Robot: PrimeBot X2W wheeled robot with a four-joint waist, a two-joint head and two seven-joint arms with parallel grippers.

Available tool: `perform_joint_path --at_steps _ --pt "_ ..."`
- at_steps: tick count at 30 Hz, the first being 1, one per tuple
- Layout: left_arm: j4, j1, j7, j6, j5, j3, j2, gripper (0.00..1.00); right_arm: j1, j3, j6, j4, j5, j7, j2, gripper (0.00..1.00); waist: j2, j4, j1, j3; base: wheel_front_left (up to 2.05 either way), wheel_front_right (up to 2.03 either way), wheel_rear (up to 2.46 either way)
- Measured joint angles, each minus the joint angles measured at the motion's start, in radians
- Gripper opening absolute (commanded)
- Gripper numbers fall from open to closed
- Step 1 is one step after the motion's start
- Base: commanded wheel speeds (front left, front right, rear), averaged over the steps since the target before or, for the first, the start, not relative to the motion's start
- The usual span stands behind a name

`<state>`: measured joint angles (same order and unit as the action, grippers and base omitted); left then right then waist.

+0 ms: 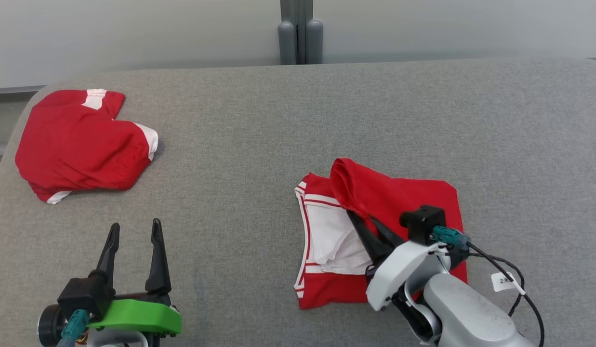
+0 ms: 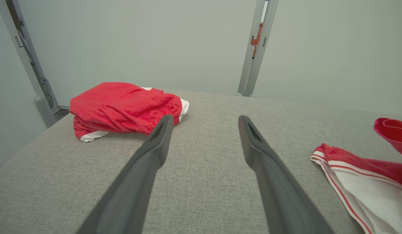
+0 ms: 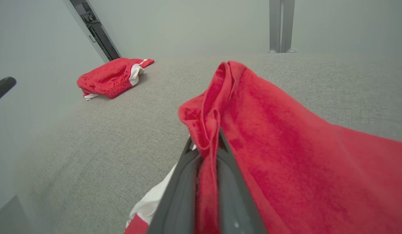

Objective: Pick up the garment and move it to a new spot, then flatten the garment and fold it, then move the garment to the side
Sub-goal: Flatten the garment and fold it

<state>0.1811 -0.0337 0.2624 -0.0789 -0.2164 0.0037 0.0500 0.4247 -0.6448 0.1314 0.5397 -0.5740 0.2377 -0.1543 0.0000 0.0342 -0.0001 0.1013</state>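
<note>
Our right fingers [image 1: 364,233] are clamped on a raised fold of the garment [image 1: 403,193], which lies right of centre on the worktop [image 1: 278,120]. Our left fingers [image 1: 158,260] hover apart, near a second garment [image 1: 81,144].

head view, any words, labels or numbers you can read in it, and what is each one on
"2", then a mark too blurred to read: on the white tag on the black cable at the lower right.
No other text: the garment and the second garment show only red cloth with white stripes.
</note>
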Motion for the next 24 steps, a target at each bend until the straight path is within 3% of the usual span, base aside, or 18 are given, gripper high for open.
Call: perform_joint_path --at_steps 8,9,10,17,24 --pt "0.006 -0.01 0.0 0.007 -0.012 -0.021 0.0 1.0 0.05 -0.03 0.0 0.106 -0.022 0.006 0.073 0.0 0.0 0.022 0.0 0.01 0.0 0.0 0.0" --pt "0.008 -0.011 0.0 0.008 -0.013 -0.024 0.0 1.0 0.052 -0.039 0.0 0.123 -0.024 0.005 0.078 0.75 0.0 0.024 0.0 0.011 0.0 0.0 0.0" --pt "0.009 -0.013 0.0 0.008 -0.013 -0.027 0.0 1.0 0.053 -0.048 0.0 0.132 -0.028 0.006 0.081 1.0 0.0 0.026 0.0 0.011 0.0 0.0 0.0" --pt "0.014 -0.014 0.0 0.009 -0.013 -0.021 0.0 1.0 0.076 -0.029 0.0 0.127 -0.051 0.02 0.068 1.0 0.0 0.022 0.0 0.004 0.0 0.0 0.0" --pt "0.015 -0.011 0.0 0.009 -0.01 -0.017 0.0 1.0 0.036 0.162 0.0 -0.022 -0.007 0.025 -0.037 1.0 0.0 -0.009 0.0 -0.012 0.0 0.0 0.0"
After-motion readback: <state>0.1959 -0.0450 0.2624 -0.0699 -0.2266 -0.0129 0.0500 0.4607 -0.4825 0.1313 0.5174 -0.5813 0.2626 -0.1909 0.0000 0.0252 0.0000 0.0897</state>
